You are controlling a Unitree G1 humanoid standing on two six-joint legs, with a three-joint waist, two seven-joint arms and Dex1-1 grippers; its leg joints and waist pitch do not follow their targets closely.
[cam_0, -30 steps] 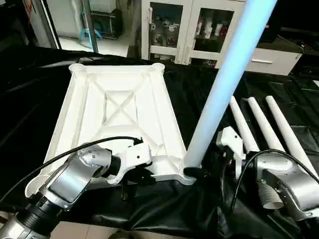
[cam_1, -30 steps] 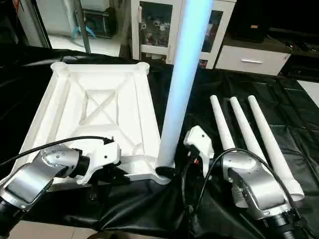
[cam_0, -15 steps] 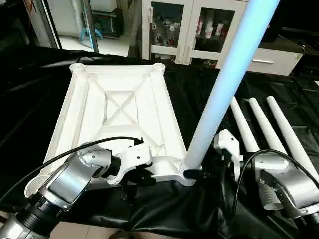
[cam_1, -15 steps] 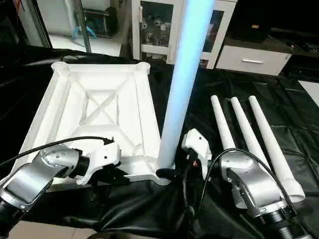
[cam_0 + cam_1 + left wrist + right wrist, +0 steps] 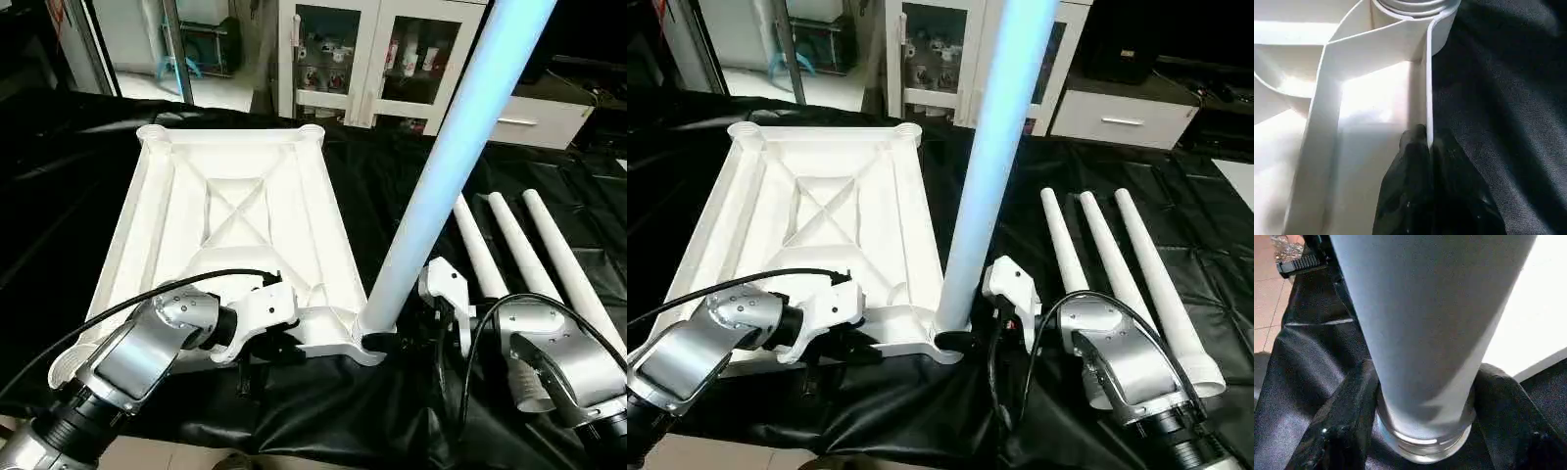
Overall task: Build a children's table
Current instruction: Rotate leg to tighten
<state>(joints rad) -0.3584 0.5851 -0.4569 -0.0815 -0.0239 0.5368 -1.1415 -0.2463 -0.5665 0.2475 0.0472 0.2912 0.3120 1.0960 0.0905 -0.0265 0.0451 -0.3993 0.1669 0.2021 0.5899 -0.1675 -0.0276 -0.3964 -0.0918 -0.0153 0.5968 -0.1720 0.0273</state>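
White plastic takes most of our view: the table top [image 5: 235, 225] lies with its X-ribbed underside up on the black cloth [image 5: 59, 196], and one leg [image 5: 441, 157] stands in the corner socket [image 5: 367, 343] nearest to our right side, at about 5 o'clock from the middle of the top, leaning a little toward 1 o'clock. Three more legs [image 5: 1117, 264] lie side by side on the cloth at about 3 o'clock from the top, well apart from it. Our left gripper [image 5: 1425, 147] is shut on the thin near rim [image 5: 1428, 88] of the top, one black finger on each side of the wall, so it holds the top steady. Our right gripper [image 5: 1422, 396] is at the foot of the standing leg, with a black finger [image 5: 1347, 416] on each side of the tube. A second ago these jaws stood wider and a little apart from the leg; now they have narrowed around it and the wrist has come closer to the socket. Whether the fingers already press the tube, we cannot tell. We judge that the first leg is seated but maybe not fully, and that the right arm prepares to grip it low and push or turn it home. Three sockets are not yet filled.
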